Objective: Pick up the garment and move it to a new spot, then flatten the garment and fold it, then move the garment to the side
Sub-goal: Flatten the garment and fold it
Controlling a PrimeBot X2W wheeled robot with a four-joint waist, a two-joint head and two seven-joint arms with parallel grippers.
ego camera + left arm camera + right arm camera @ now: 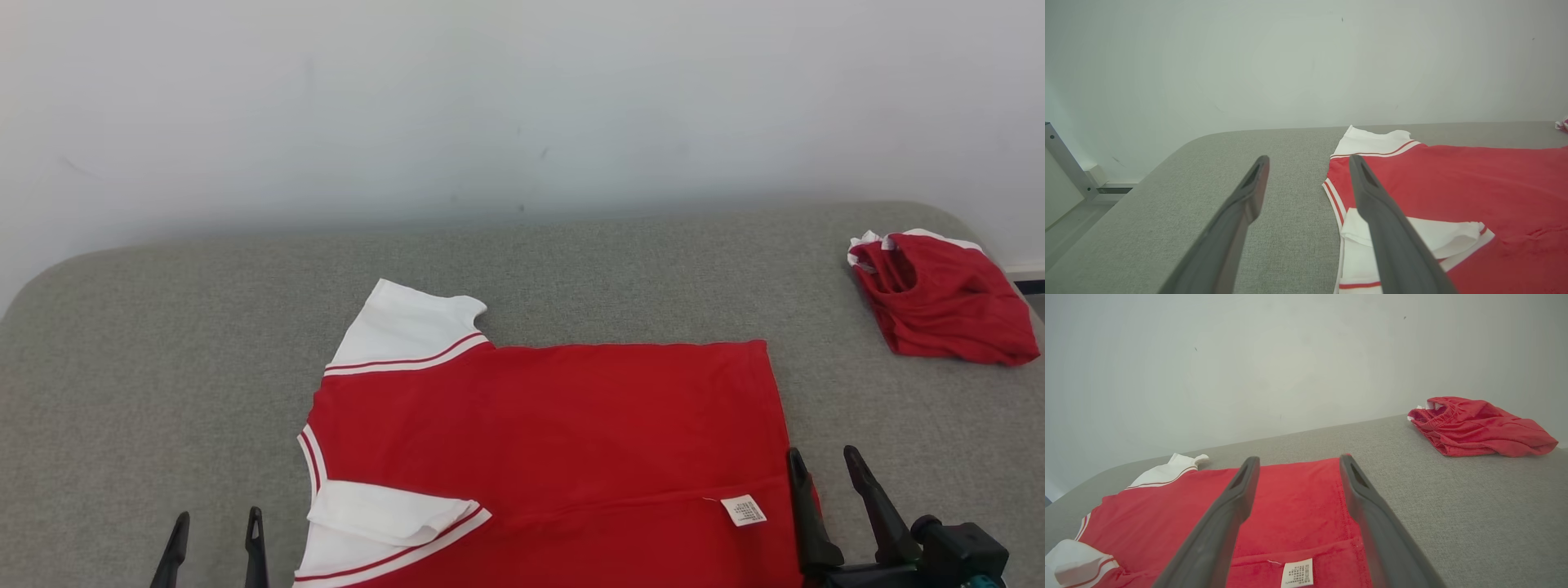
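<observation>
The garment (555, 441), a red shirt with white sleeves, lies spread at the front middle of the grey padded table (163, 367), neckline toward my left and hem toward my right. Its far sleeve (408, 327) lies out flat, while the near sleeve (392, 510) is turned in over the body. The near long edge looks doubled over along a ridge, with the white care label (743, 510) facing up. I read that as 1 lengthwise fold made, which would explain why the inside tag shows. The left gripper (218, 514) hovers well above bare table just beside the neckline end, its 2 fingers spread wide with nothing between them. The right gripper (823, 452) is at the hem end, fingers likewise apart and empty, and in its wrist view they frame the hem edge near the label. Neither one touches the cloth. With 1 gripper at each end of the near side, I judge they are placed to take both ends together, so the fabric lifts evenly. A second red bundle (939, 298) lies bunched at the far right, well apart, probably set aside.
</observation>
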